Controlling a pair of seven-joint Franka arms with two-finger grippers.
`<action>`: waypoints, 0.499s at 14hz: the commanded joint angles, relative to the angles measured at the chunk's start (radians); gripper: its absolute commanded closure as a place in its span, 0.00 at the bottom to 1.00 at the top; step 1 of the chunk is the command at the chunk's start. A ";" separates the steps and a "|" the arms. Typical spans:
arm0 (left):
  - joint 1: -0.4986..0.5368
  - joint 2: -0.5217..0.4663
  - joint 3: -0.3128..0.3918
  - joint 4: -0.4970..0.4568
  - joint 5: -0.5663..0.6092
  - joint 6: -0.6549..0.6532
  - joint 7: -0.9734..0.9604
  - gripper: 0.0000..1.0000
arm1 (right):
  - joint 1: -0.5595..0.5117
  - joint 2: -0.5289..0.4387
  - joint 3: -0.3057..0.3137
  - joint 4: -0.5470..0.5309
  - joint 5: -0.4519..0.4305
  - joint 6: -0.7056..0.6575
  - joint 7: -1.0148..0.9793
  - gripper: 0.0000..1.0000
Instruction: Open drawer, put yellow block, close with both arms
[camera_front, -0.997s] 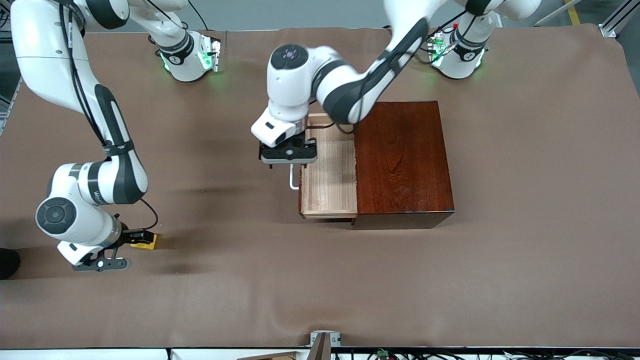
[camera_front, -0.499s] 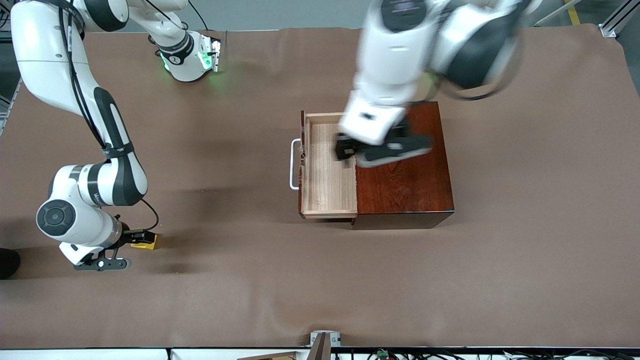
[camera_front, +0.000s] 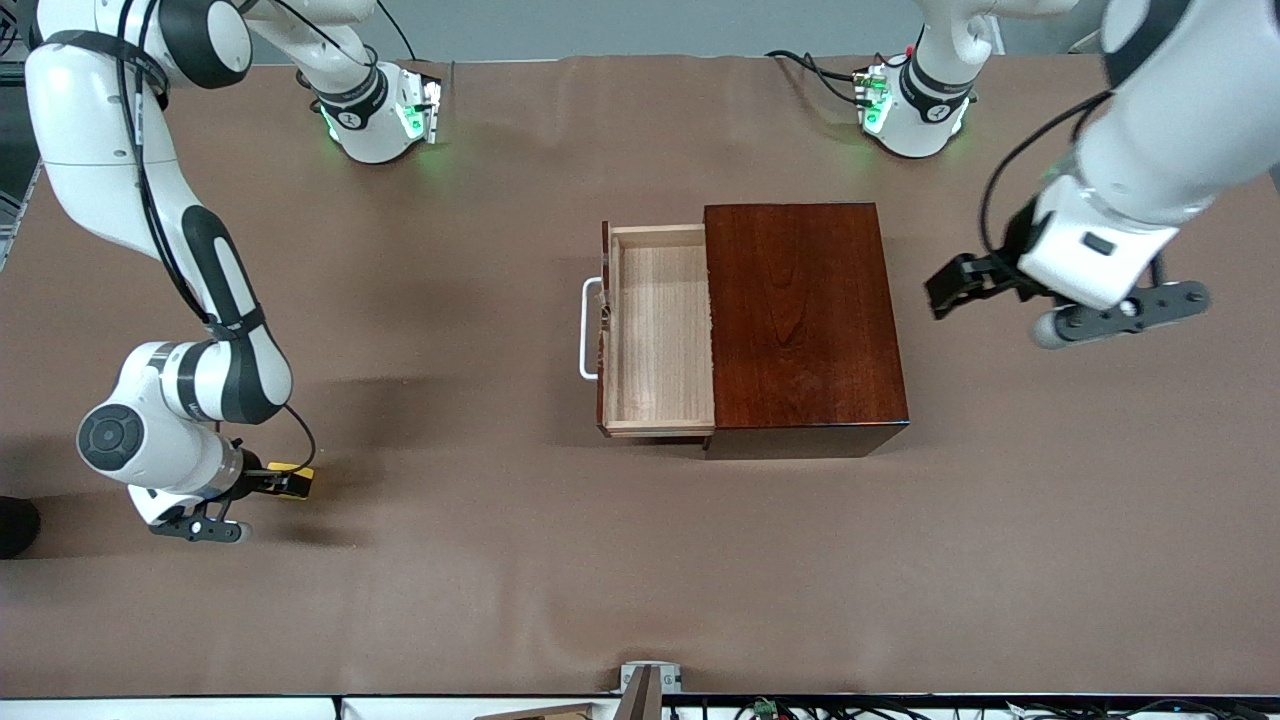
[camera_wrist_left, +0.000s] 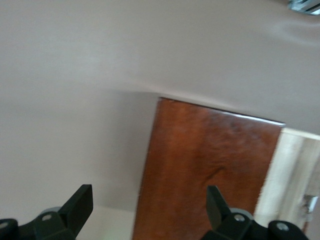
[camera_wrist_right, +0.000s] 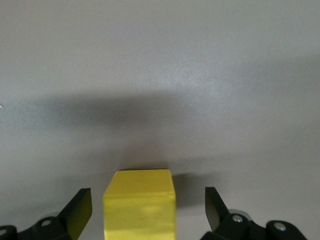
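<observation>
Straddling the yellow block, the right gripper sits low at the table with its two black fingers spread as wide as they go, one on each side of the cube and a clear gap between each finger and the block's faces, so nothing is gripped. In the front view that right gripper is at the right arm's end of the table, nearer the front camera than the wooden box, and the yellow block peeks out just past the black fingertips, resting on the brown table cover. The block lies well apart from the drawer.

The left gripper is up in the air with its fingers parted and nothing between them; its wrist view looks down on the glossy reddish-brown box top and a strip of the drawer's pale inside. From the front, the left gripper hangs over bare table cover beside the box, toward the left arm's end.

The drawer is pulled out of the box toward the right arm's end, its light-wood inside showing and its white U-shaped handle on the dark front.
</observation>
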 joint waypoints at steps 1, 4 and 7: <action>0.059 -0.122 -0.011 -0.152 -0.021 0.014 0.070 0.00 | 0.002 -0.013 0.008 -0.019 0.009 0.015 0.044 0.00; 0.104 -0.150 -0.007 -0.182 -0.011 0.017 0.264 0.00 | 0.001 -0.010 0.008 -0.019 0.009 0.013 0.031 0.00; 0.142 -0.150 -0.004 -0.186 -0.011 0.034 0.444 0.00 | 0.001 -0.011 0.008 -0.021 0.008 0.003 0.019 0.48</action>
